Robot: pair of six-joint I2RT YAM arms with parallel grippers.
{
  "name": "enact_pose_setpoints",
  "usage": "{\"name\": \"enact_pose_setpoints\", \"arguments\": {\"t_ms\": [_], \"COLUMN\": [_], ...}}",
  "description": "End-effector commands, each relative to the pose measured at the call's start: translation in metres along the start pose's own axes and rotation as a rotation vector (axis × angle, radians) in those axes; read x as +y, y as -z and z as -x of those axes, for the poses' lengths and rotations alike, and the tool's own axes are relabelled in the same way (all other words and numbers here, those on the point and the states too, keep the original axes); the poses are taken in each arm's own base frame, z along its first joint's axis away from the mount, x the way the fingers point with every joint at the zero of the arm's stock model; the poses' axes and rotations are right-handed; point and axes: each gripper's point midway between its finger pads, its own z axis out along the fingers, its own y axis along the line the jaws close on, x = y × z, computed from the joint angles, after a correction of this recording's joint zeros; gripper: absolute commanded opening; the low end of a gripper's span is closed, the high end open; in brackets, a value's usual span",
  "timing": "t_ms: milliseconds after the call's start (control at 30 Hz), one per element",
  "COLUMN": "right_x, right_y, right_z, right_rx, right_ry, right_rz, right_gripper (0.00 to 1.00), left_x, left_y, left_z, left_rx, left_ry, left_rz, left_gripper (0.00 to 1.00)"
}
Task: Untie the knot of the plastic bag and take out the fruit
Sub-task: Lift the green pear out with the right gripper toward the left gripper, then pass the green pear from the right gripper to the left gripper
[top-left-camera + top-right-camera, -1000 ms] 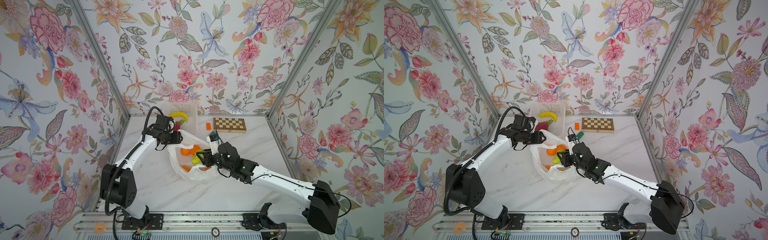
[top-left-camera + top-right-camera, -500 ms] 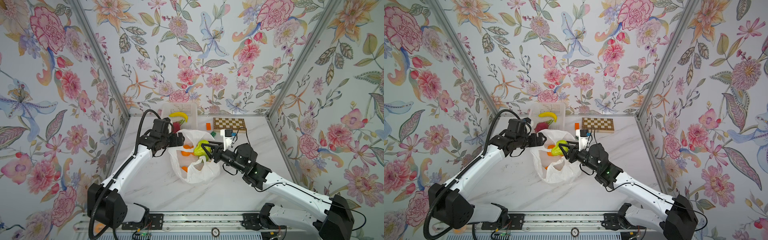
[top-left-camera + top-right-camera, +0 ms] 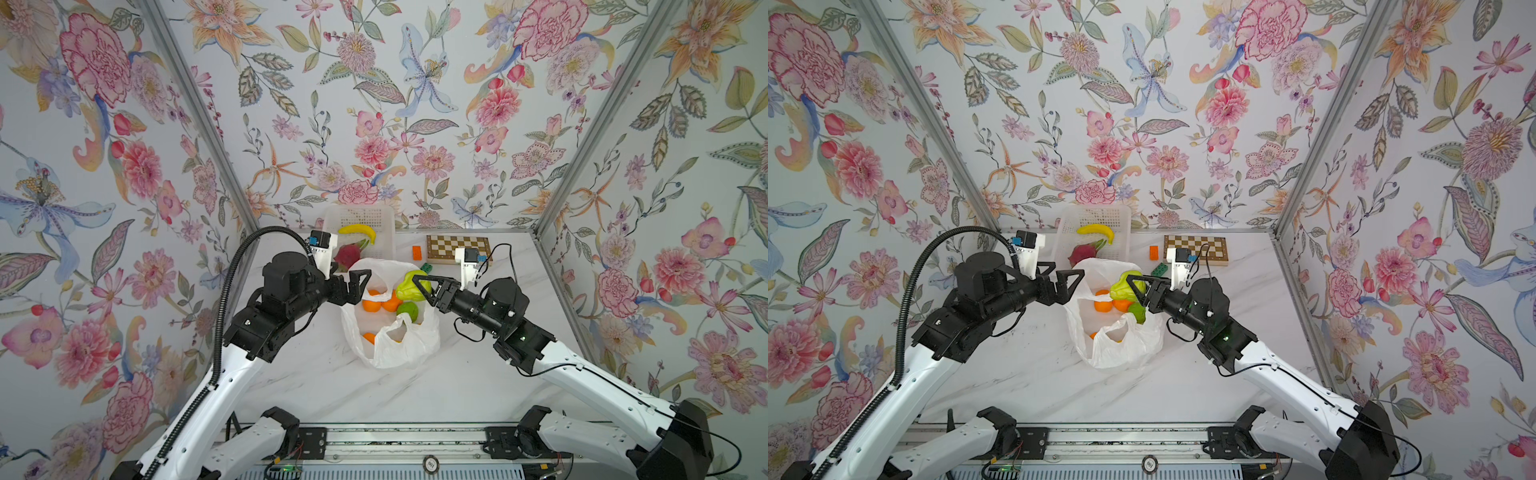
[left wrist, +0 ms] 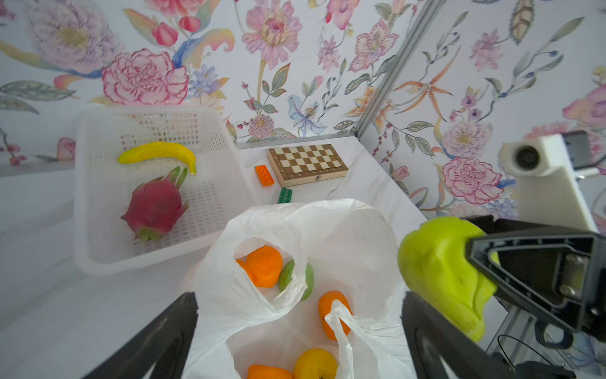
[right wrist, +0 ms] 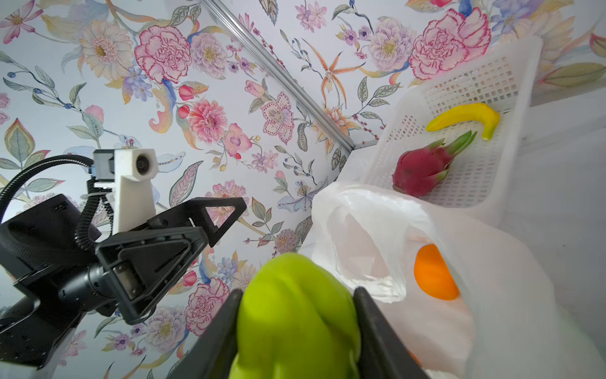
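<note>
Clearly our right pincer [image 3: 420, 286] is pinching the lumpy yellow-green fruit [image 4: 439, 272], held clear above the right rim of the open plastic bag [image 3: 399, 353] on the bench [image 3: 332, 386], the fruit poking out past the jaw tips. From there the white basket [image 3: 358, 214] lies farther back and toward our left arm's side, just behind the bag, so we judge the carry runs diagonally over the bag. Our left pincer [image 3: 360, 286] is spread wide and empty over the bag's left edge, nearer the basket. Oranges [image 3: 380, 304] lie inside the bag; the dragon fruit [image 3: 347, 255] sits in the basket.
</note>
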Motion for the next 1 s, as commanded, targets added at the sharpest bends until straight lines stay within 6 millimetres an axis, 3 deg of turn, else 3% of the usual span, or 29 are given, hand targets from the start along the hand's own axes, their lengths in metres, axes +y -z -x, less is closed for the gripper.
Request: {"name": "enact_pose_setpoints", "arguments": {"t_ms": [0, 233, 733, 967], "right_x": [0.013, 0.016, 0.024, 0.022], "right_y": [-0.002, -0.015, -0.023, -0.024], "right_z": [0.004, -0.001, -0.007, -0.009], "right_rx": [0.079, 0.208, 0.240, 0.243], "right_ry": [-0.040, -0.065, -0.132, -0.144], "right_rz": [0.015, -0.006, 0.037, 0.036], "right_gripper": [0.34, 0.34, 0.33, 0.33], "left_x": [-0.032, -0.078, -0.100, -0.103], "left_y": [0.001, -0.005, -0.056, -0.073], "left_z": [0.003, -0.001, -0.004, -0.013], "left_rx": [-0.024, -0.025, -0.035, -0.019], "left_ry": [-0.145, -0.373, -0.532, -0.538], "left_rz": [-0.165, -0.325, -0.329, -0.348], "left_gripper": [0.99, 0.99, 0.98, 0.78]}}
